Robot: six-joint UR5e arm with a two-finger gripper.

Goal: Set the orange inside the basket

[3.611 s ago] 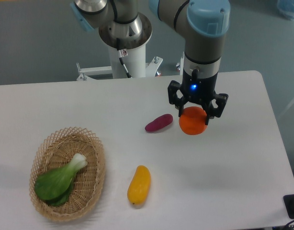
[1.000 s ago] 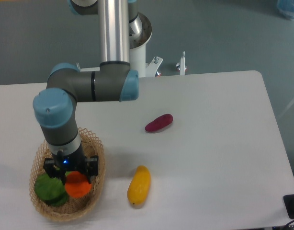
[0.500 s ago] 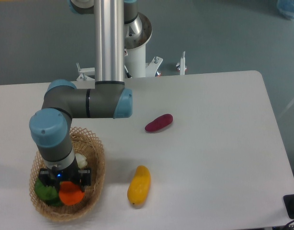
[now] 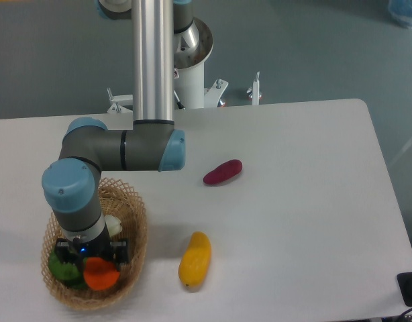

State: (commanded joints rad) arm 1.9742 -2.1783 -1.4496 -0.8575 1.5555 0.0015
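Observation:
The orange (image 4: 101,274) is round and deep red-orange. It sits low inside the oval woven wicker basket (image 4: 135,231) at the table's front left. My gripper (image 4: 93,260) points straight down into the basket, right over the orange, with its dark fingers (image 4: 123,252) on either side of the fruit. It is opening to let go of the orange. The arm's wrist hides the top of the orange and part of the basket's inside.
A green leafy vegetable (image 4: 61,265) with a white stalk (image 4: 113,225) lies in the basket next to the orange. A yellow-orange mango-like fruit (image 4: 194,259) lies right of the basket. A purple sweet potato (image 4: 223,172) lies mid-table. The arm's base stands at the back.
The gripper carried the orange from the right middle of the table across to the basket. Over the last second it has sunk lower into the basket, slightly left and towards the front.

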